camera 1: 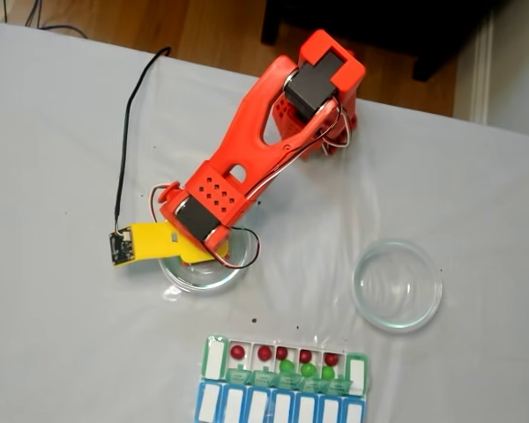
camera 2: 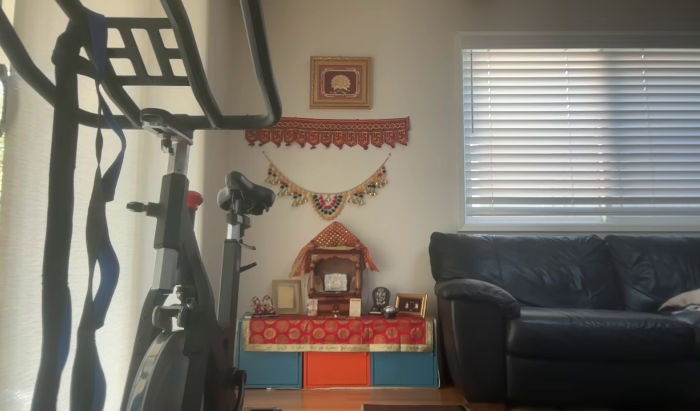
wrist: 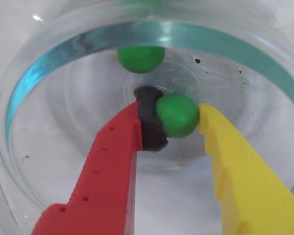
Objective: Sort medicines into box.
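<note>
Pincer [wrist: 169, 120] grips green ball [wrist: 177, 115]; fixed view hides it.

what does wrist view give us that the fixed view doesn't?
Wrist view: the claw closed around a green ball, black foam pad against it, and a second green ball loose behind. Fixed view: the pill organizer holding five red and three green balls, an empty glass dish to the right, the orange arm. Both: the glass dish under the claw.
</note>
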### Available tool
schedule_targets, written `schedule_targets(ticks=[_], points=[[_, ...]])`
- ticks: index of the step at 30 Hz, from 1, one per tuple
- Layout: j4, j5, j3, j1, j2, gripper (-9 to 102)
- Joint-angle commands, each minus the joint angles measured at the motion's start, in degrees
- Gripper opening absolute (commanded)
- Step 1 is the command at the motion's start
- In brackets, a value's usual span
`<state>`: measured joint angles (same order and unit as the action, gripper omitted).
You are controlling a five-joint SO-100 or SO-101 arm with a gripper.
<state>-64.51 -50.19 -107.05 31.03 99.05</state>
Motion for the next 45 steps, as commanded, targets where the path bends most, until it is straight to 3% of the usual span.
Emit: schedule_targets(ticks=[1, 18, 26, 36, 45], points=[[0.3, -0.2, 0.5, 0.3, 5.9, 1], [-4.0, 3.8, 6.9, -0.3, 8.0, 1], [-13.0, 7.8, 16.2, -0.9, 12.2, 1], [-28.2, 20.2, 36.1, -12.1, 6.6, 1], [-32.6, 28.8, 50.6, -21.0, -5.4, 1]])
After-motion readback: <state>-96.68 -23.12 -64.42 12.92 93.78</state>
